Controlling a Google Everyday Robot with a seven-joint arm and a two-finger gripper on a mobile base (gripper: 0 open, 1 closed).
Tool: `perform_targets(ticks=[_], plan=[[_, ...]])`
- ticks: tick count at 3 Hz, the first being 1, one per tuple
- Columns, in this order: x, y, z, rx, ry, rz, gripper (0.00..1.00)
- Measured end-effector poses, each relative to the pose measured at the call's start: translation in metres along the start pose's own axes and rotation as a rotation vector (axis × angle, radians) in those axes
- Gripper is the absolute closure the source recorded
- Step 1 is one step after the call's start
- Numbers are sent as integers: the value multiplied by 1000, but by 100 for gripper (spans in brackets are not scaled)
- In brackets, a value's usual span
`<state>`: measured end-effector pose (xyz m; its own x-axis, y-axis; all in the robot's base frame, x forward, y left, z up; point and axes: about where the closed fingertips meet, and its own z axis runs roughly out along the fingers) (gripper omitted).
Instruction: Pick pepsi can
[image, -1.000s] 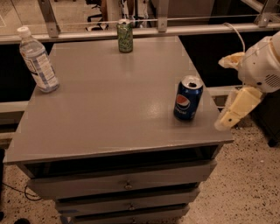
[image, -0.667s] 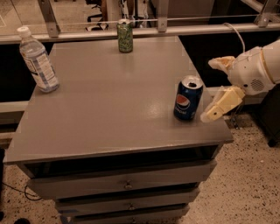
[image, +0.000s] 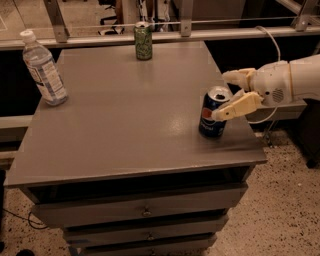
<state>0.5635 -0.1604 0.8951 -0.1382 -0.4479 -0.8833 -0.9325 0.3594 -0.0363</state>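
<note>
Pepsi can (image: 210, 125) stands upright by the near right corner of the grey table (image: 125, 125). The fingers (image: 239, 106) are spread to either side of its upper half: one crosses its near face, the other sits past its rim on the far side. Whether either touches it I cannot tell. The gripper (image: 220, 95) reaches in from the right on a white arm (image: 300, 80). This looks like the final approach; next it must close squarely, then lift straight. The green can (image: 143, 41) at the far edge and the water bottle (image: 44, 70) far left are well apart.
</note>
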Motion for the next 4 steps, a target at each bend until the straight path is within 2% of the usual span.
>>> perform_targets(ticks=[1, 2, 3, 4], plan=[[7, -2, 10, -43, -26, 101, 41], [-7, -7, 11, -75, -55, 132, 65], [-52, -21, 2, -84, -126, 90, 88], [-66, -26, -6, -65, -144, 64, 100]])
